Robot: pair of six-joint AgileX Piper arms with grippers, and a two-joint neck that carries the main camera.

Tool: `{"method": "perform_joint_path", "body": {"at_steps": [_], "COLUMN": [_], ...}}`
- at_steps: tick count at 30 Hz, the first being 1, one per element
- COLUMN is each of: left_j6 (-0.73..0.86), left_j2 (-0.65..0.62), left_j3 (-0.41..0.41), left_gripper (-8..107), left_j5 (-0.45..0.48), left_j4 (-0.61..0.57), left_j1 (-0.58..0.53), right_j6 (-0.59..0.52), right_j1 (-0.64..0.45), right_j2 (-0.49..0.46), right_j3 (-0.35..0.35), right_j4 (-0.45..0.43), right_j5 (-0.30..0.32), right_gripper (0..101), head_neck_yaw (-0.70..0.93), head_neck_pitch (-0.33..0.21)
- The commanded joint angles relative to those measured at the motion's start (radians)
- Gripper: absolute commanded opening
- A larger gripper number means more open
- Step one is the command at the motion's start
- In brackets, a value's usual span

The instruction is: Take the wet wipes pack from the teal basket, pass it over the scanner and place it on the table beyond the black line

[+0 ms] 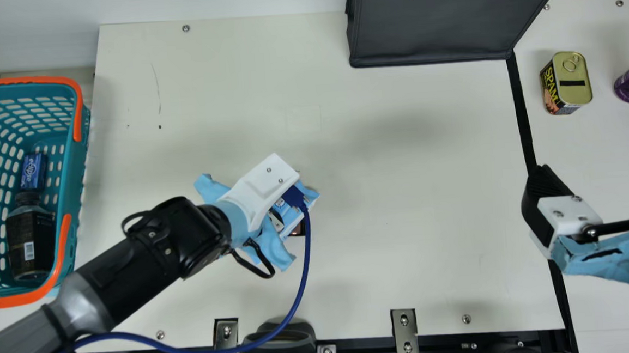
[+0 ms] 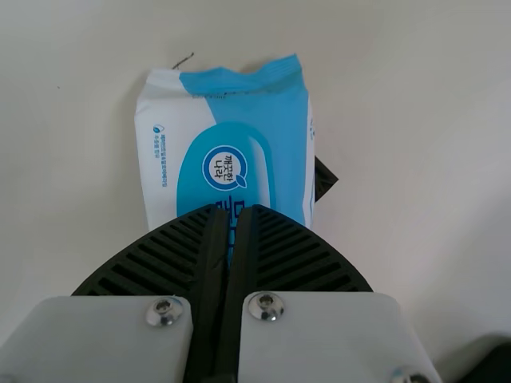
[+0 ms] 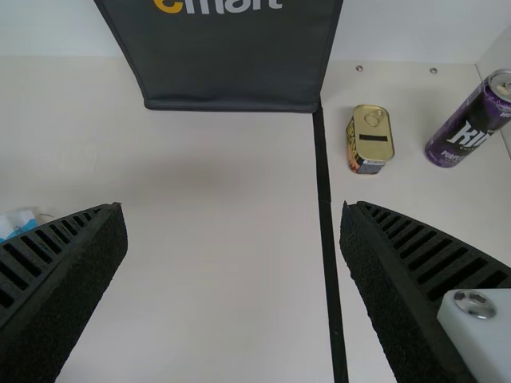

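teal basket (image 1: 76,174) cut off, dark bag (image 1: 431,33) cropped

Wipes (image 2: 279,100): soft white-and-blue pack, printed face up, lying below my left gripper (image 1: 263,188).
Scanner (image 2: 323,178): dark, mostly hidden beneath wipes.
Basket (image 1: 76,166): teal, orange-handled, upright, far left.
Line (image 1: 522,114): black, toward the right.

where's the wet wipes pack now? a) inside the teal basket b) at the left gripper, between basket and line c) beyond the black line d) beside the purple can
B: the wet wipes pack shows at the left gripper, between the teal basket and the black line.
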Motion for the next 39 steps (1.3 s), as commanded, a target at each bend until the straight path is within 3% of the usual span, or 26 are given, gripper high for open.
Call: {"method": "perform_joint_path", "body": {"at_steps": [1, 29, 39], "left_j6": [0.003, -0.007, -0.034], "left_j2": [-0.011, -0.012, 0.026], "left_j3": [-0.011, -0.075, -0.058], "left_gripper": [-3, 90, 90], "left_j5": [0.012, 0.082, 0.057], "left_j4": [0.001, 0.014, 0.049], "left_j1": [-0.002, -0.023, -0.029], "right_j6": [0.0, 0.0, 0.0], "right_j1": [0.0, 0.0, 0.0], "right_j2": [0.0, 0.0, 0.0], "right_j3": [0.0, 0.0, 0.0], "right_j4": [0.0, 0.0, 0.0], "right_j5": [0.0, 0.0, 0.0], "right_gripper": [95, 95, 95], "head_neck_yaw": [-0.001, -0.001, -0.001], "head_neck_pitch": [-0.029, -0.029, -0.029]}}
